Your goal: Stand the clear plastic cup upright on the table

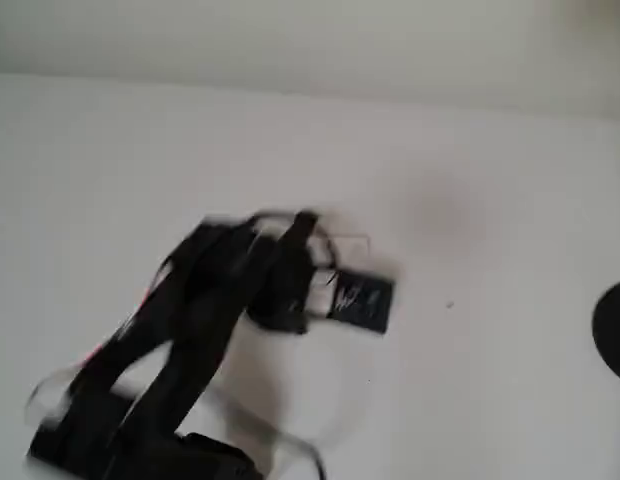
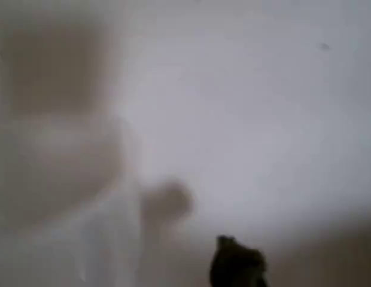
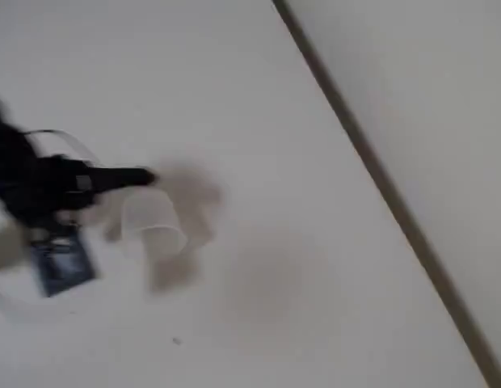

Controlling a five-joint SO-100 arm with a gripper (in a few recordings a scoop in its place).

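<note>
One clear plastic cup (image 3: 151,225) on the table (image 3: 258,97), just beside the black gripper (image 3: 133,179), far from the table's long dark edge. Much bare surface all around. One black round object (image 1: 615,330) at the right edge. Cannot tell the gripper's opening: blurred.
</note>
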